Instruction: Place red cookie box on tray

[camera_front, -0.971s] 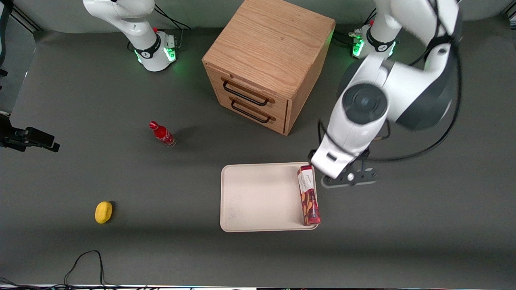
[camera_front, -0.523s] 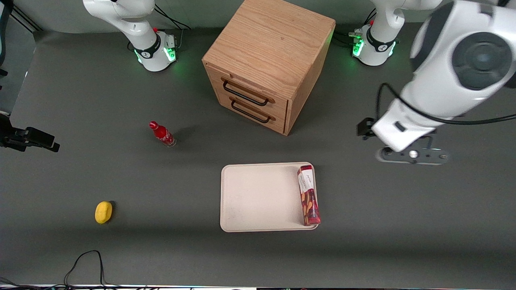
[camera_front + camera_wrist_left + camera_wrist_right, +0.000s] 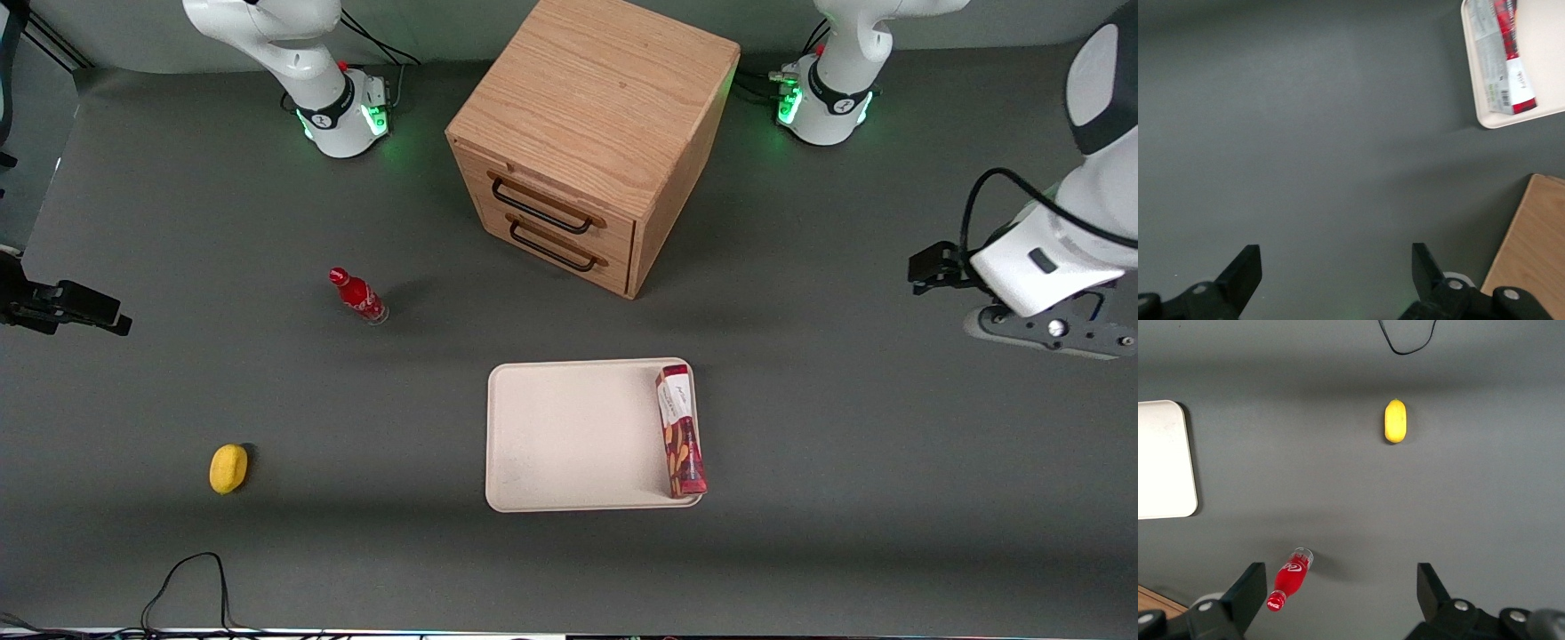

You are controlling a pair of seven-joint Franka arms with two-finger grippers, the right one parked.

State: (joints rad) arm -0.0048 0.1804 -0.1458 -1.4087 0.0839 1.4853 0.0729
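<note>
Red cookie box [image 3: 681, 432] lies flat on the tray [image 3: 569, 436], along its edge.
The gripper [image 3: 1331, 277] hangs wide apart and empty over bare table (well apart, toward the working arm's end), so the placing looks done.

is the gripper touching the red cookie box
Apart. The front view shows the gripper open, off toward the working arm's end of the table, with bare table between it and the red cookie box on the tray.

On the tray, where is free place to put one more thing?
The tray is bare between its rim toward the parked arm and the red cookie box, which lies along the other short rim. The open gripper hangs over table toward the working arm's end.
</note>
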